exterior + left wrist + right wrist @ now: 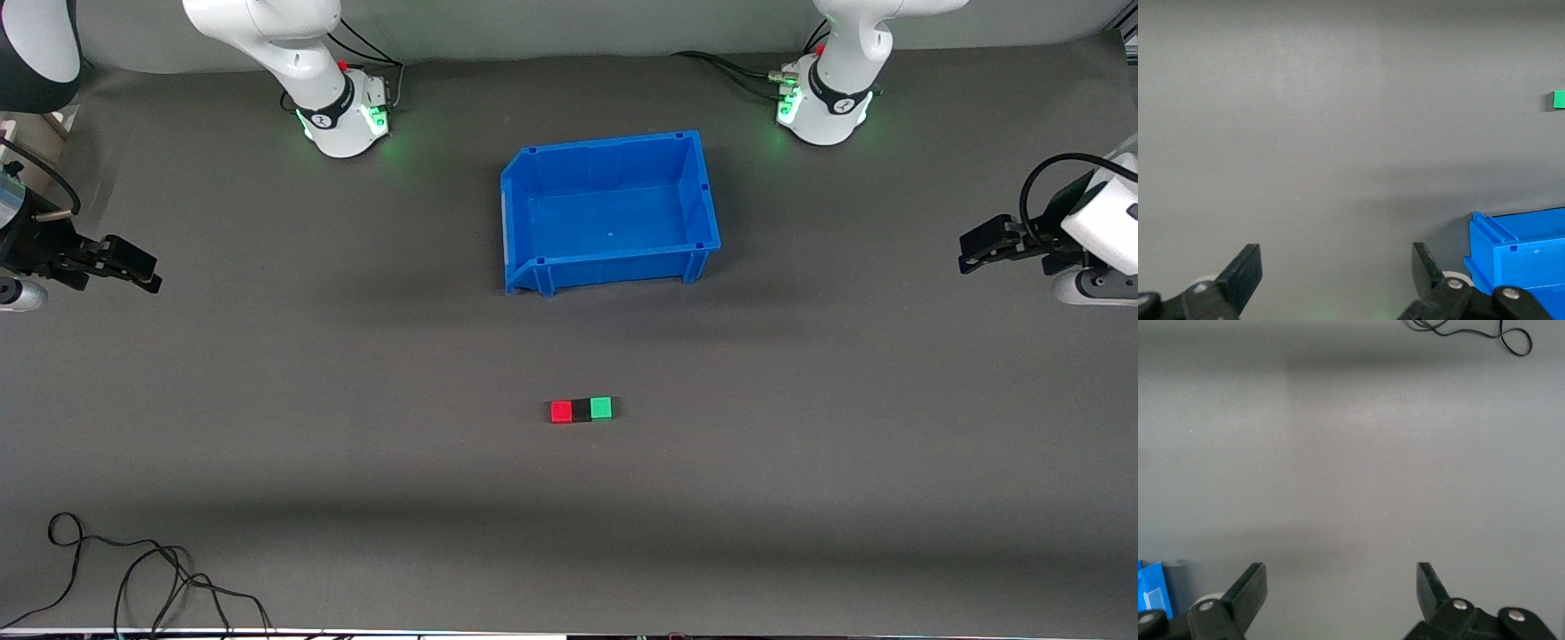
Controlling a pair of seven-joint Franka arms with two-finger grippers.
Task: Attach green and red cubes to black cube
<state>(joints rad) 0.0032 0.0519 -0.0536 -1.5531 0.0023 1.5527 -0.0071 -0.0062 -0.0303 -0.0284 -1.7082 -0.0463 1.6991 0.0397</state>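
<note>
cubes: red cube (561,412), black cube (581,410), green cube (602,407) sit in one short row on the grey mat (356,462), black in the middle, the other 2 touching it on each side, as far as I can see
row line: its long way runs from the right arm's end of the table to the left arm's end; red is toward the right arm's end, green toward the left arm's end
where: row is nearer the front cam than the blue bin (702,191), well apart from it, about mid table
left gripper (976,252): up over the mat at the left arm's end, fingers wide apart, holding nothing; the green cube (1559,99) shows small at the rim of its wrist cam, bin corner (1511,253) close by
right gripper (142,271): up over the mat at the right arm's end, fingers spread wide (1251,587), nothing in them; wrist cam shows just bare mat, a bit of bin and a black cable (1485,332)
which arm is nearer: abt the same, both well apart from the row; left is on green's side, right on red's side
room: lots of bare mat all round the row, no edge near it; loose cable (133,569) lies low by the front edge, far from the cubes
my guess: job looks done, both arms wait
</note>
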